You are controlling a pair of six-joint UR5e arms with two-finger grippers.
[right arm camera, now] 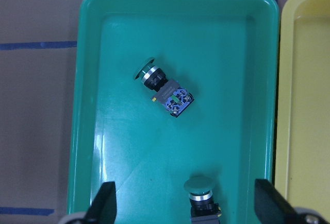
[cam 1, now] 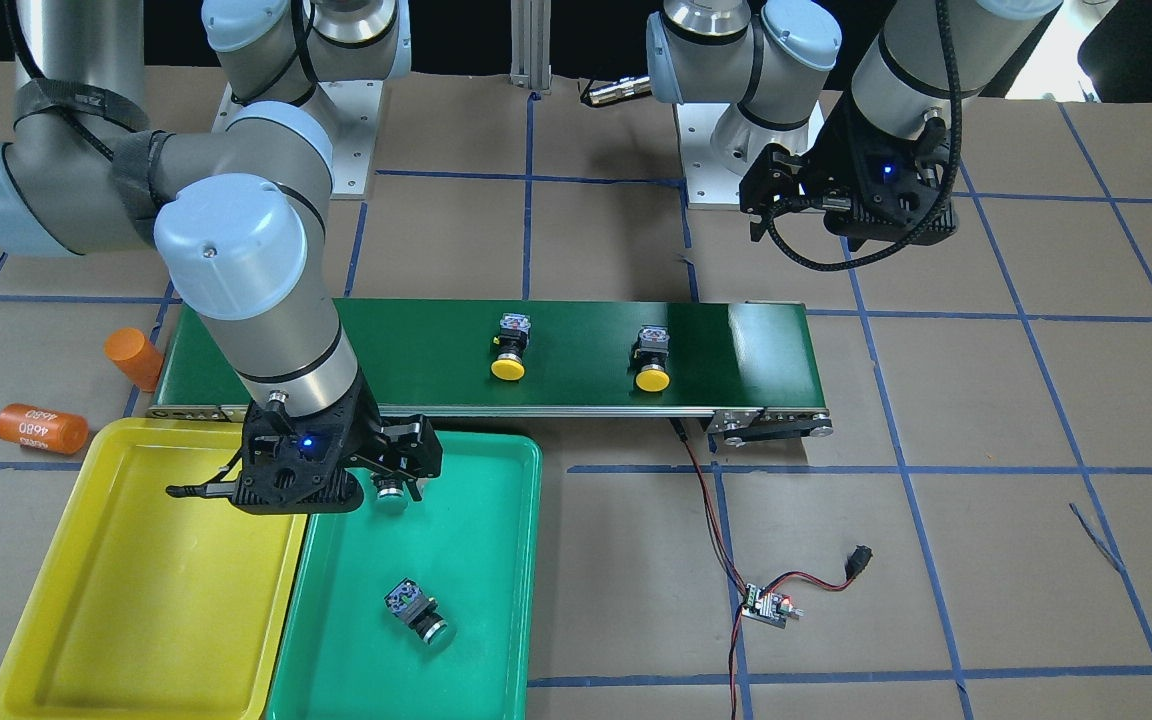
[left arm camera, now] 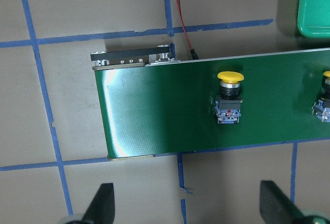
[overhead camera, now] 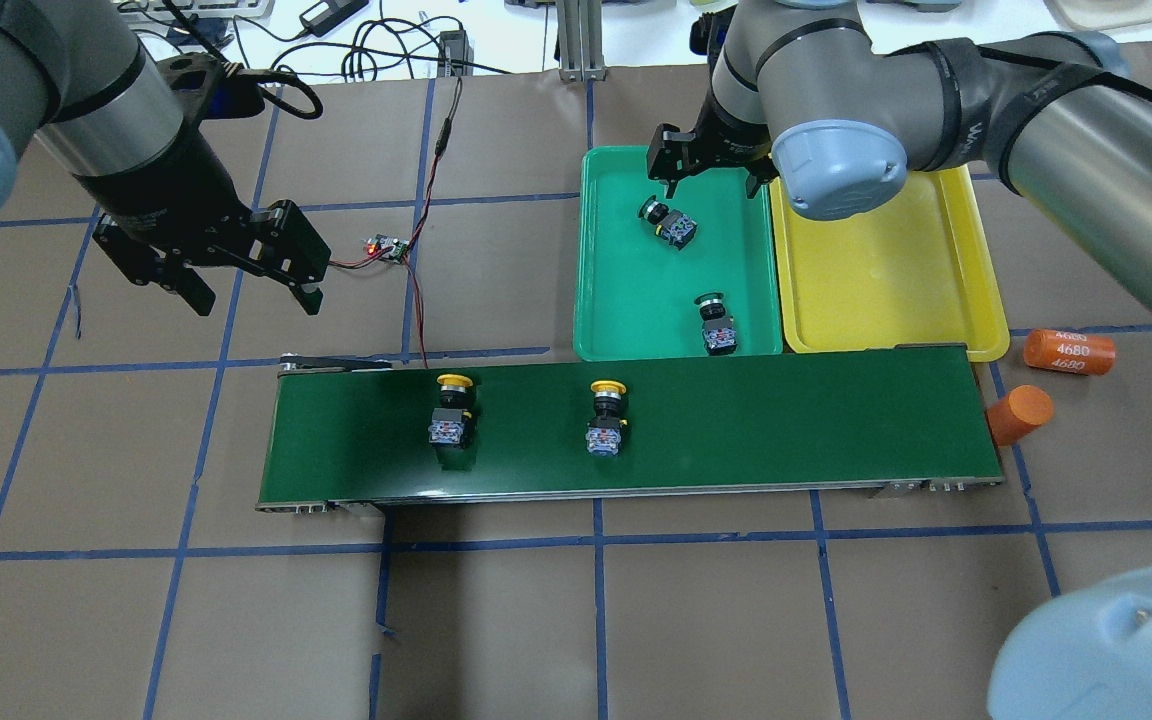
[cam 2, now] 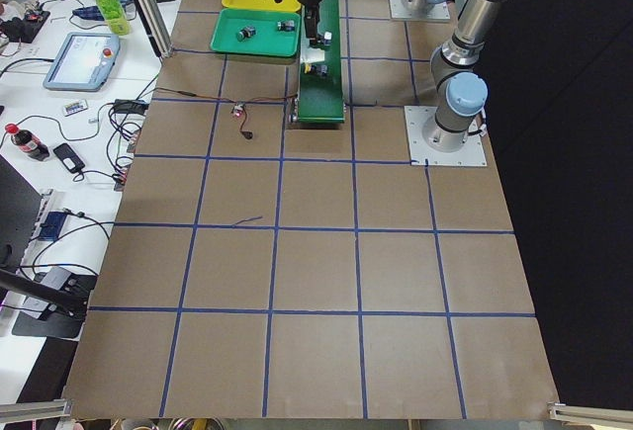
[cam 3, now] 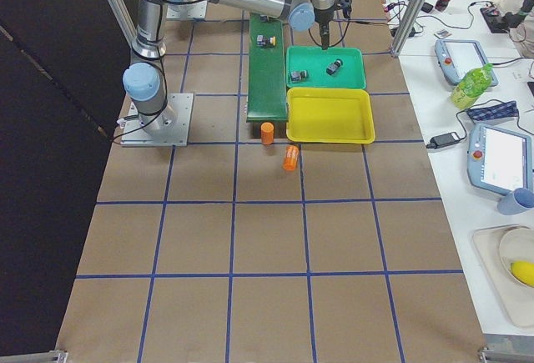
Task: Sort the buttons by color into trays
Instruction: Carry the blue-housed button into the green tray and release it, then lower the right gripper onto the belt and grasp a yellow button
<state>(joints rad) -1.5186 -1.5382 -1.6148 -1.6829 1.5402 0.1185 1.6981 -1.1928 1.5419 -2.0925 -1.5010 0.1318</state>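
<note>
Right pincer (right arm camera: 186,203) gapes empty above the teal tray (right arm camera: 77,105).
Two green-capped black buttons (right arm camera: 165,87) lie inside, at 11 and 6 o'clock from its centre; left pincer (left arm camera: 188,206) spread wide too.

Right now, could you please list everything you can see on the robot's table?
yellow-capped black plastic push-buttons: 2, yellow caps, lying apart on the belt
green-capped black plastic push-buttons: 2, green caps, lying in the teal-green tray
teal-green shallow plastic tray: 1, teal-green, beside the belt
bright yellow shallow plastic tray: 1, yellow, next to the teal-green one, holding nothing
long dark-green conveyor belt: 1, dark green, mid-table
orange cylinders: 2, orange, off the belt's end near the yellow tray; one reads 4680
small circuit board with red and black wires: 1, on the bare table
left claw: 1, black, open, near the belt's other end
right claw: 1, black, open, over the teal-green tray
</note>
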